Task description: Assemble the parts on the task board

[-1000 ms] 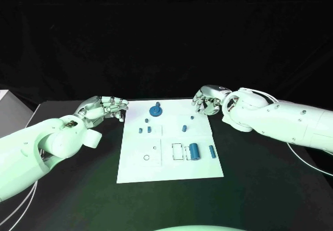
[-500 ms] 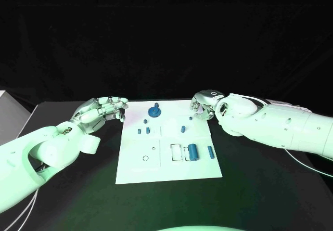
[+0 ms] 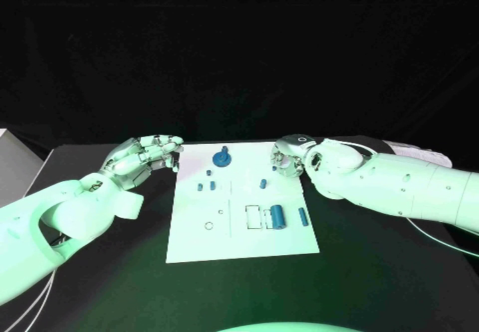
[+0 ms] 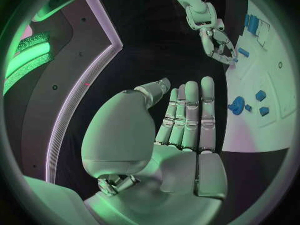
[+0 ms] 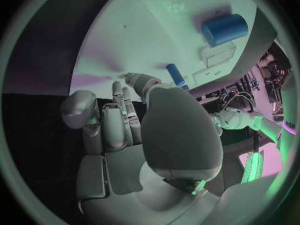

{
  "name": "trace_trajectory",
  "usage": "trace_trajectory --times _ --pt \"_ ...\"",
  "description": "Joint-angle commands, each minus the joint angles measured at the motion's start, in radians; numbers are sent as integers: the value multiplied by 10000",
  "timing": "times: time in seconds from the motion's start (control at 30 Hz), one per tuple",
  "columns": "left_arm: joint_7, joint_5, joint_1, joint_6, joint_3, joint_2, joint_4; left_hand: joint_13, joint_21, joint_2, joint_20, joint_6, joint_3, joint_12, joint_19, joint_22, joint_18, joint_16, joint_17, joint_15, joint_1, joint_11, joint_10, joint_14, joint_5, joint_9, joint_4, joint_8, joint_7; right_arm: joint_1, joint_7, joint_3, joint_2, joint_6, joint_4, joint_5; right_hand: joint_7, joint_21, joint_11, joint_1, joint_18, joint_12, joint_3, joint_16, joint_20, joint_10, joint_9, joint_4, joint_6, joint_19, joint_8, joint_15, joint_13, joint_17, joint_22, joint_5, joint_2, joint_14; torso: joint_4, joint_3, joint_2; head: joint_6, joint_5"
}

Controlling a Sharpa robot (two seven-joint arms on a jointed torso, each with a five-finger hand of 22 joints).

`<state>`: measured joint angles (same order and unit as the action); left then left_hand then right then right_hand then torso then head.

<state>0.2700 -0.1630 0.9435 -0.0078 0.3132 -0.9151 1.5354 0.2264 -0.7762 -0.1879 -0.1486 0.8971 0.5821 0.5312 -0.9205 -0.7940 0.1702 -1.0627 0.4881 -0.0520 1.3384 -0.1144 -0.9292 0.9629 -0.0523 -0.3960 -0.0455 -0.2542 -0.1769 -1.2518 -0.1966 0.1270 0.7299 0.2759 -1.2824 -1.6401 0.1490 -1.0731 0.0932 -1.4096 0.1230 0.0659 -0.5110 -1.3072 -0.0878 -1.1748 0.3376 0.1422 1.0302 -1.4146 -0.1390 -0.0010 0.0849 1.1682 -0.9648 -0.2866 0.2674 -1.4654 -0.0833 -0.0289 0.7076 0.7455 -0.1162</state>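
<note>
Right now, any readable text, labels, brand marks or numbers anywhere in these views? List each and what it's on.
None readable.
Task board: thin printed outlines and small circles, no letters or numbers that can be made out.
Blue parts, e.g. the large cylinder: no markings visible.
Left robot hand and right robot hand: no legible brand or label.
</note>
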Motion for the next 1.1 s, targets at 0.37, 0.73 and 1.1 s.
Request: trace_trajectory --times 0.37,0.73,1.1 --pt "183 2 -6 -3 13 -35 13 -26 72 -20 -18 -42 -94 -36 -73 39 135 48 -17 -16 18 -47 -26 50 -4 15 -13 -42 -50 104 -4 7 -226 -143 109 -115 64 -146 3 21 -164 7 -123 -184 -41 159 53 1 85 2 -68 66 -78 51 -128 43 28 -425 -7 1 -1 29 40" --pt "133 -88 -5 -12 14 -54 31 -28 79 -19 -19 -43 -99 -39 -78 44 135 50 -18 -16 22 -46 -28 52 -5 16 -14 -43 -51 187 -62 17 -357 -279 251 -107 -57 -401 -92 -15 -183 41 -474 -331 -16 -87 184 -10 358 16 -262 -6 -99 87 -445 148 -246 -406 4 7 4 87 30" --pt "84 -169 -5 -9 14 -79 41 -31 88 -19 -19 -49 -104 -43 -84 52 136 53 -19 -15 27 -47 -27 55 -5 19 -14 -42 -54 246 -147 29 -407 -348 241 -198 -188 -1102 -245 -178 -311 116 -766 -396 61 -550 420 -307 658 -141 -583 -132 -48 20 -1306 390 -502 -376 8 0 -8 163 27"
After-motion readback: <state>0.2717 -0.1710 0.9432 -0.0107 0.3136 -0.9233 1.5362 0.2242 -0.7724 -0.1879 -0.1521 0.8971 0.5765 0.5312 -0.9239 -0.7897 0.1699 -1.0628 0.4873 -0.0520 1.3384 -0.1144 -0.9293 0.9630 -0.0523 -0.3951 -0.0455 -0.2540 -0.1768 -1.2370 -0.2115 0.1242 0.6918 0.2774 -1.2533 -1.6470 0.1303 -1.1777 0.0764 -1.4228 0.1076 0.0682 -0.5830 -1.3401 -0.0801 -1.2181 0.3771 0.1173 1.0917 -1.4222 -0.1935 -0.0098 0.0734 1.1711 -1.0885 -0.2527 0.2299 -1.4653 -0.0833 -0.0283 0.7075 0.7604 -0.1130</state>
